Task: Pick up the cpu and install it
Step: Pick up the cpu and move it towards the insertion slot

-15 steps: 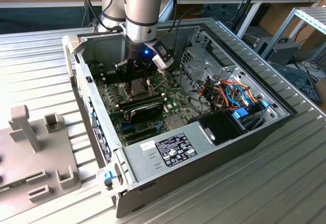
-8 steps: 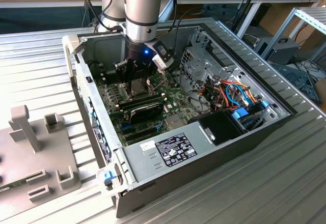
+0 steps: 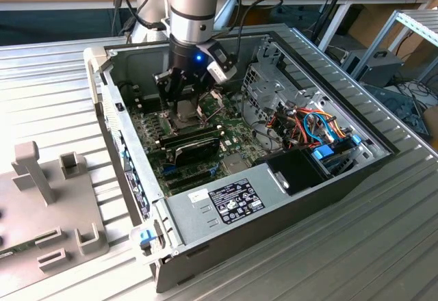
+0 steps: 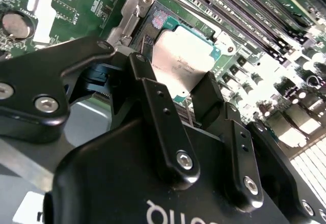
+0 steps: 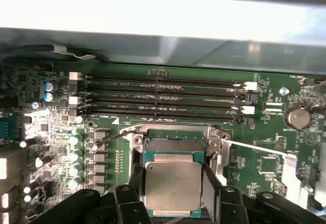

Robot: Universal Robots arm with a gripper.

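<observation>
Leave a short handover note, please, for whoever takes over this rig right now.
Gripper: down inside the computer case, over the motherboard. The jaws are shut on the chip, one on each of two opposite edges.
Chip: held at the socket, covering most of it. Both wrist views show a strip of the socket's dark contact field uncovered beyond it.
Done: the chip is picked up and brought to the socket.
Left: seating and release. I cannot tell whether the chip already touches the socket.
</observation>
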